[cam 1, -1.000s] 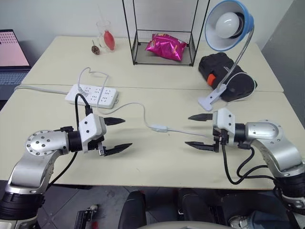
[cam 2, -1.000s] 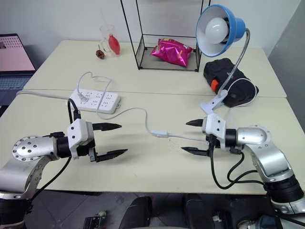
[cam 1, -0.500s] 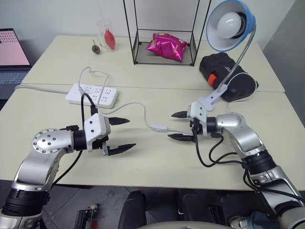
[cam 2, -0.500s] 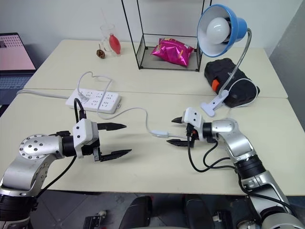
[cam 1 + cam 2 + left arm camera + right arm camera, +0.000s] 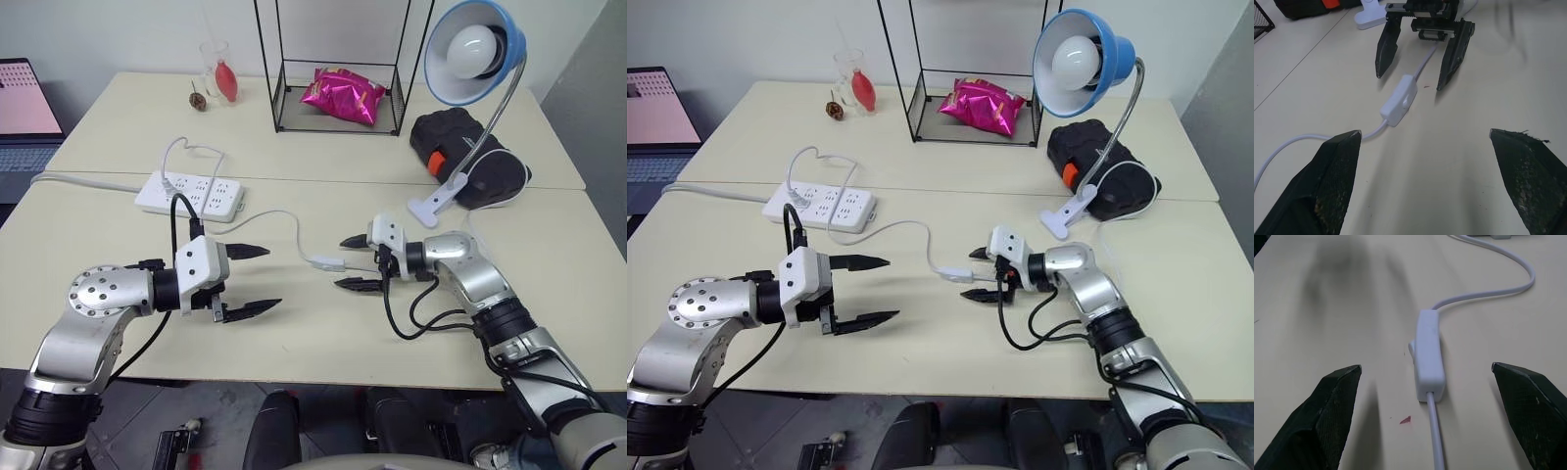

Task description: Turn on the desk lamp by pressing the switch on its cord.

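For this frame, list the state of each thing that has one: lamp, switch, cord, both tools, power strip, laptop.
Lamp: upright, bulb unlit.
Switch: flat on the table, untouched.
Cord: slack, plugged into the power strip.
Left tool: open, empty, off the table.
Right tool: open, empty, fingers either side of the switch end.
Power strip: one plug in.
Laptop: open, screen lit.

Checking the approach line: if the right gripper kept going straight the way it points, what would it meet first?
Most likely the switch: it lies on the table between the open fingers of the right gripper, just ahead of the tips, the cord running beyond.
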Controlling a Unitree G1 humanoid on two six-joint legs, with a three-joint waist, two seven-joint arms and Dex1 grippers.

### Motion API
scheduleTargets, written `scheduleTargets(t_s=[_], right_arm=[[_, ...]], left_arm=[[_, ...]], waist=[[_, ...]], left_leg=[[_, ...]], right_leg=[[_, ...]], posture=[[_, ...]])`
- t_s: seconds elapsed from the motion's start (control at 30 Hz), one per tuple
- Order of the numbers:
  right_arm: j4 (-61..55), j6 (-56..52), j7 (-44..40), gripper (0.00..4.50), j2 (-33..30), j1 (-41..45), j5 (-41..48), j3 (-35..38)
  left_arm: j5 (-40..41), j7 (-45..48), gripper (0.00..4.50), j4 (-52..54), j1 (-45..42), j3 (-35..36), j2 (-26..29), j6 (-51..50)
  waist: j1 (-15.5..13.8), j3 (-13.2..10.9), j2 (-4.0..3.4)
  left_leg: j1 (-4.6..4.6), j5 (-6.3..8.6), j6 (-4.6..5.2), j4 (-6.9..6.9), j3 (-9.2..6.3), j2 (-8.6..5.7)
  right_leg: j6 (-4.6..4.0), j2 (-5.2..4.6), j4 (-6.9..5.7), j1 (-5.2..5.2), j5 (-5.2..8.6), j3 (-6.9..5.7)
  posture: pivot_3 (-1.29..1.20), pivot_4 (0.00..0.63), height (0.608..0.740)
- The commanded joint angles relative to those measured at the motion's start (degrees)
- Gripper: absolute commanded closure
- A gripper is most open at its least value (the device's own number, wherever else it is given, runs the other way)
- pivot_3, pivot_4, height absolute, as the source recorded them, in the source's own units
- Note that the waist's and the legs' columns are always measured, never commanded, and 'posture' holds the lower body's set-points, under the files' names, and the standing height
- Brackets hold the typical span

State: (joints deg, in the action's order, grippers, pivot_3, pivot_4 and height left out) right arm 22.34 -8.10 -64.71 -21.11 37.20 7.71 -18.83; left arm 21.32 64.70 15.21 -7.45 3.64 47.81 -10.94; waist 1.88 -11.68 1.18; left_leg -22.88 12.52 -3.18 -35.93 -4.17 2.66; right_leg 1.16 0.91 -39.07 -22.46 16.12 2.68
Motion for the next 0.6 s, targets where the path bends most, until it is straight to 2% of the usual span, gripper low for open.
scheduleTargets(t_s=[0.03,0.2,0.43,0.47,0.53,0.6], right_arm=[[1.44,1.66,-0.33,0.49,1.39,2.10,-0.57,0.43],[3.15,2.67,-1.13,1.86,1.84,2.61,-1.23,0.35],[2.81,3.22,-2.99,3.44,0.79,2.83,-1.70,0.52],[2.42,3.45,-3.43,3.79,0.52,2.80,-1.84,0.39],[1.44,3.79,-4.17,4.07,0.06,2.65,-1.95,0.13],[0.28,3.48,-4.76,4.13,-0.18,2.48,-1.68,0.15]], left_arm=[[0.14,0.61,0.00,1.07,-0.44,-0.13,0.50,0.47],[-0.05,0.74,0.00,1.00,-0.39,-0.24,0.53,0.64],[-0.53,0.68,0.00,0.65,-0.01,-0.09,0.40,1.09],[-0.61,0.61,0.00,0.62,-0.03,-0.12,0.32,1.12],[-0.75,0.48,0.00,0.55,-0.11,-0.20,0.17,1.19],[-0.88,0.23,0.00,0.44,-0.41,-0.21,-0.08,1.12]], waist=[[0.00,0.00,0.00],[0.01,0.00,0.00],[0.00,0.00,-0.01],[0.00,0.00,-0.01],[0.00,0.00,0.00],[0.00,-0.01,-0.01]], left_leg=[[0.00,0.00,0.00,0.00,0.00,0.00],[0.00,0.00,0.00,0.00,0.00,0.00],[0.00,0.00,0.00,0.00,0.00,0.00],[0.00,0.00,0.00,0.00,0.00,0.00],[0.00,0.00,0.00,0.00,0.00,0.00],[0.00,0.00,0.00,0.00,0.00,0.00]], right_leg=[[0.00,0.00,0.00,0.00,0.00,0.00],[0.00,0.00,-0.02,0.00,0.00,0.00],[0.00,0.00,-0.01,0.00,0.00,0.00],[0.00,0.00,-0.01,0.00,0.00,0.00],[0.00,0.00,-0.01,0.00,0.00,0.00],[0.00,0.00,-0.01,0.00,0.00,0.00]], posture=[[0.00,0.150,0.740],[0.00,0.150,0.740],[0.00,0.150,0.740],[0.00,0.150,0.740],[0.00,0.150,0.740],[0.00,0.150,0.740]])
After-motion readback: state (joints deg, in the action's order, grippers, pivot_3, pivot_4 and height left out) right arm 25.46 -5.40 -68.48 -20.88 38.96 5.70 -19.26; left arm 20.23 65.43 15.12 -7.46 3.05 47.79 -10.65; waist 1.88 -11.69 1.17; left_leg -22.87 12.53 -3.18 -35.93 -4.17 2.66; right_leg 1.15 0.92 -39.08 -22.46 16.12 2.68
